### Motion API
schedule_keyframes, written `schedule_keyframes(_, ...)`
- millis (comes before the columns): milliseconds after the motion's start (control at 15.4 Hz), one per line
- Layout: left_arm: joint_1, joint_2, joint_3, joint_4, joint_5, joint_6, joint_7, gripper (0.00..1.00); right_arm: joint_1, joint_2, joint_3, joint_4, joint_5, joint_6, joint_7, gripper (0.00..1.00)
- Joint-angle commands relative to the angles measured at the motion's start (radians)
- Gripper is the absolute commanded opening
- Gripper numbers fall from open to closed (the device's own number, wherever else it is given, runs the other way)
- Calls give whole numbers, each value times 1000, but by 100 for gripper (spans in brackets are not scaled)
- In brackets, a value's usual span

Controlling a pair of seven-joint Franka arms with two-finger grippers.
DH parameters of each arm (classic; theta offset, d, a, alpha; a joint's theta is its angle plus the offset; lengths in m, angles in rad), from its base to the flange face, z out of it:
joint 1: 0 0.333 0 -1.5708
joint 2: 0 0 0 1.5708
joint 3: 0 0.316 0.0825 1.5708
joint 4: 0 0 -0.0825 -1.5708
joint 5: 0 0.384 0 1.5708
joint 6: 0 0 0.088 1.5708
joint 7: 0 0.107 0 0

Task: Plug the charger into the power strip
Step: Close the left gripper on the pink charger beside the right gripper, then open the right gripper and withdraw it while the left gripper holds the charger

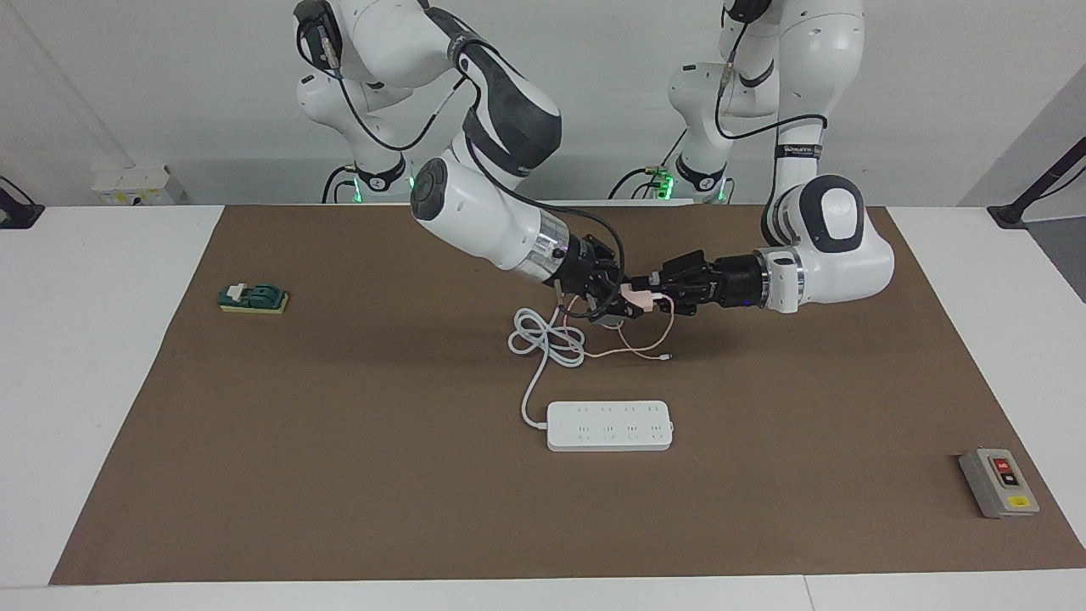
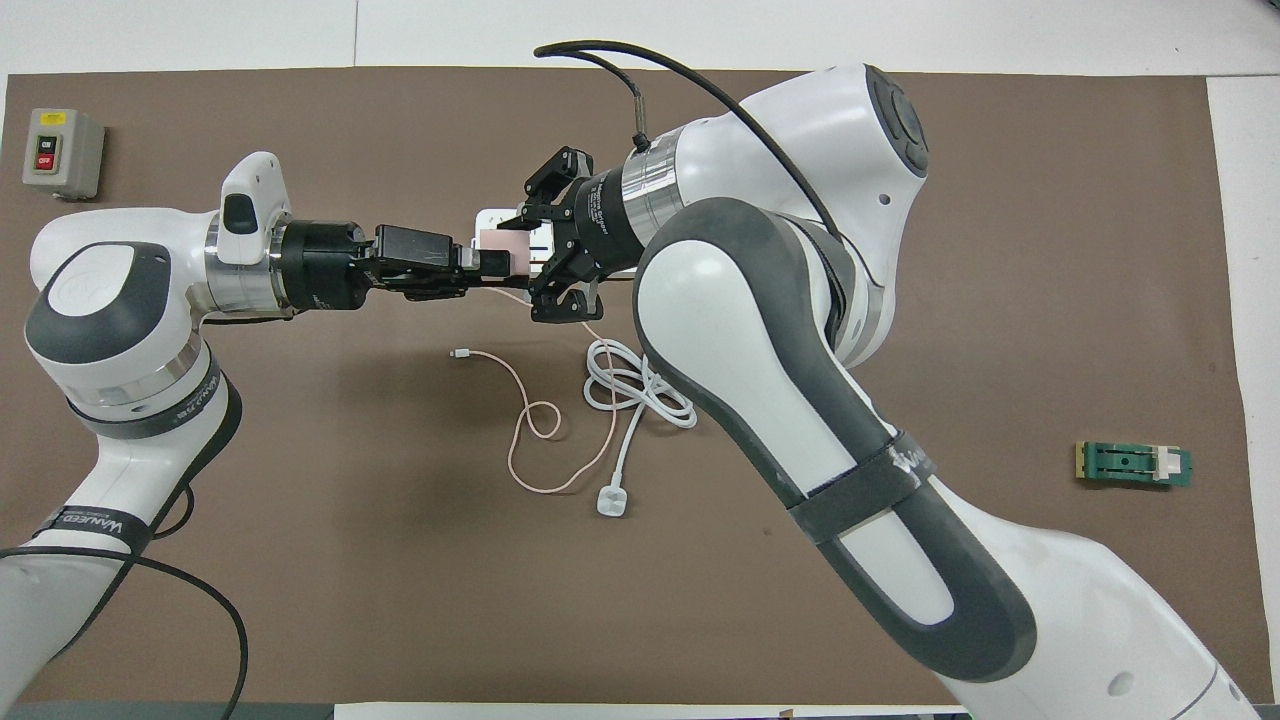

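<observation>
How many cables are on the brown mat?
2. A thin pink cable hangs from the charger and loops on the mat; a thick white cord coils beside it, nearer to the robots than the power strip. Arms may hide others.

One flat white rectangular power strip (image 1: 609, 425), one small pale-pink cube charger (image 1: 635, 297) (thin pink cable attached), one grey box (image 1: 999, 483) with a red switch and a yellow label, one green-and-yellow block (image 1: 253, 299), two white robot arms.

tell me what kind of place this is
Probably a robotics lab bench: two robot arms mounted at a white table covered by a brown mat, with test props laid out, a power strip and a grey push-button switch box.
</observation>
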Motion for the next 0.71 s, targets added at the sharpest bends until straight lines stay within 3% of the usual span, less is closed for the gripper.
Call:
schedule_keyframes(0,9,5,1,5,-4,-18,10,0,-10,9,-1,15,10,-10,44,100)
schedule_keyframes(324,10,5,2,9,-4,-22,-3,0,-24,10,-2,18,8,-16,70,100)
schedule_keyframes(518,20,2,8,26,13,-12,-81,0,-85,9,-2,25,5,-57,71,100)
schedule_keyframes(648,24,0,11,90,140,-4,-187,0,-122,-2,-8,35,-4,-88,71,100)
